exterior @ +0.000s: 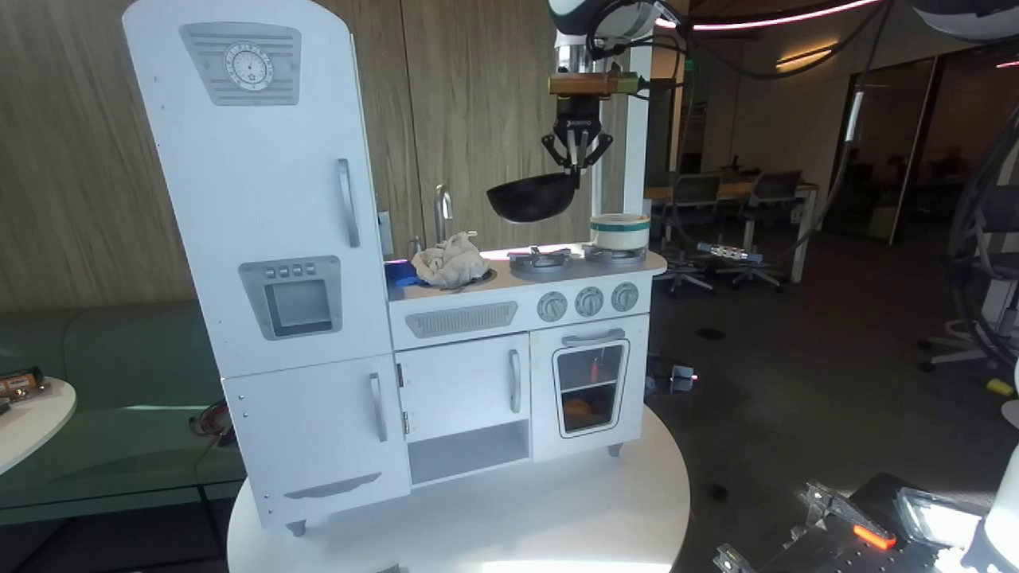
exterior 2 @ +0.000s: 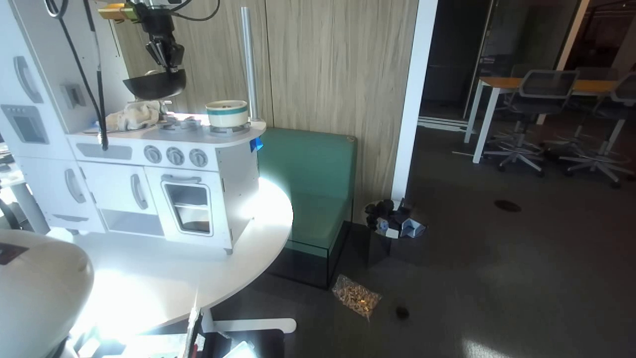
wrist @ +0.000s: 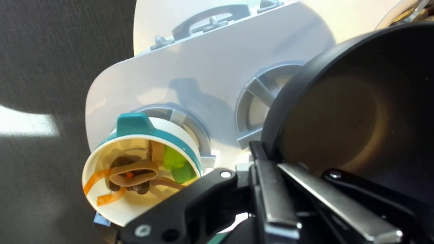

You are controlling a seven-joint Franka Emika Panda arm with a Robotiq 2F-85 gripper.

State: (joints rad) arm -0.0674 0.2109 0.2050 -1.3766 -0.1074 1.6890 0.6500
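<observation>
Wrist view shows fingers (wrist: 274, 189) gripping the edge of a deep, round black bowl (wrist: 342, 108), faintly brownish inside.

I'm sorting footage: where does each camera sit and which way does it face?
Exterior view: outside the robot, facing the front of the toy kitchen; arm and gripper show.
Exterior view: outside, toward the oven end, facing toy kitchen and green bench; arm and gripper show.
Wrist view: on the wrist, looking down past the gripper at the black pan and white pot.
Both exterior views share the toy kitchen, gripper, black pan and white pot.
</observation>
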